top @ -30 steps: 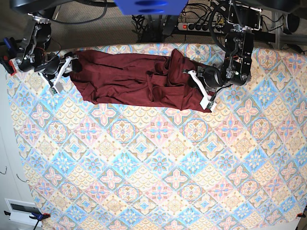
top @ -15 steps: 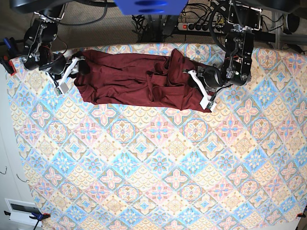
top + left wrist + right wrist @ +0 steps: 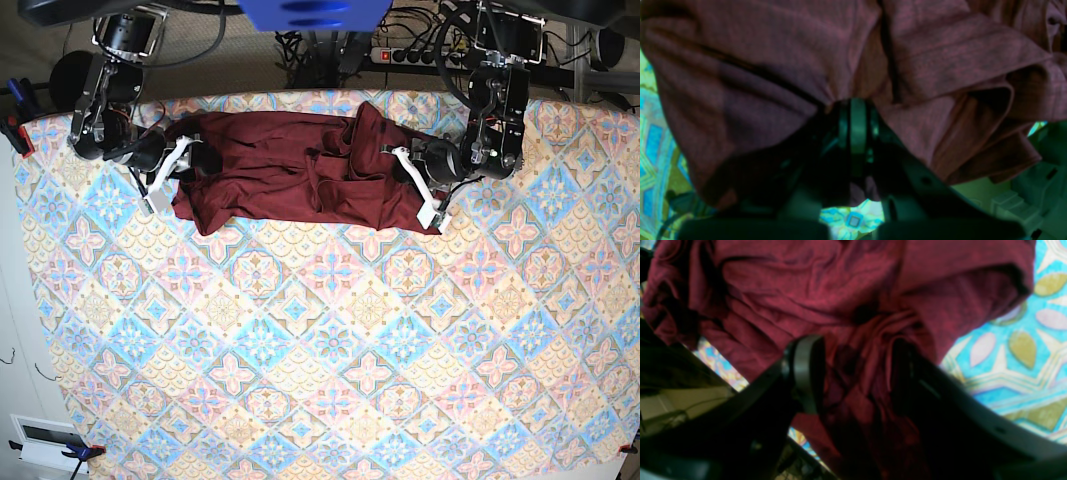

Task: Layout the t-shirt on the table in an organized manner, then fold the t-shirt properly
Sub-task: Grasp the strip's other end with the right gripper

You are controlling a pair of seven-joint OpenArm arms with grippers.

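Since before, the right tool [image 3: 170,172] has moved inward over its end of the t-shirt [image 3: 290,165], fingers part open; the left tool [image 3: 420,190] stays clamped on the other end, long axis between them across the tabletop [image 3: 330,360].

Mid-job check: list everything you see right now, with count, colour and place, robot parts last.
t-shirt: one, dark maroon, bunched along the far edge of the table.
table: one, blue, pink and cream tile-pattern cloth, fills most of the base view.
power strip: one, dark with a red switch, on the floor beyond the table.
clamps: red and blue, at the table's edges.
left end effector: one, black fingers, shut on t-shirt.
right end effector: one, black fingers, cloth between them.
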